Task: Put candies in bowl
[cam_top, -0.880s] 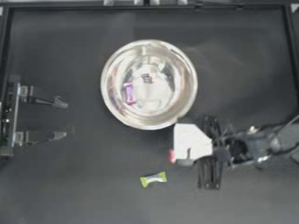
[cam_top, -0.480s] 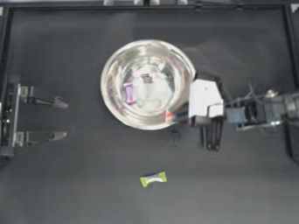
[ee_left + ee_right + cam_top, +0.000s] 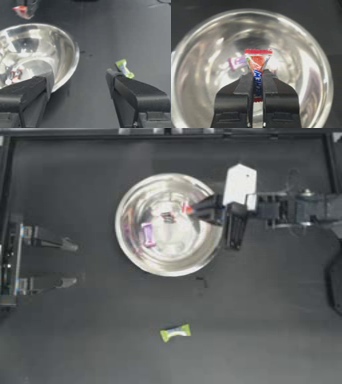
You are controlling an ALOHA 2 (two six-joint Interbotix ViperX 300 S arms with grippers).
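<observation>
The right gripper (image 3: 200, 209) is over the right rim of the bowl (image 3: 133, 203), reaching in from the right side of the table (image 3: 267, 318). Its jaws are clenched on a red candy (image 3: 258, 60), which stands up between the fingertips (image 3: 246, 83) above the inside of the bowl. In the right wrist view this candy has a red top edge and a blue band with letters lower down.

Inside the bowl lies a purple candy (image 3: 148, 234), and near it, closer to the middle, a small white-and-dark candy (image 3: 167, 218).

A green candy (image 3: 176, 332) lies on the table, well apart from the bowl, on its near side.

The left gripper (image 3: 67, 264) is parked at the left edge of the table, far from the bowl, with its jaws spread apart and nothing between them.
</observation>
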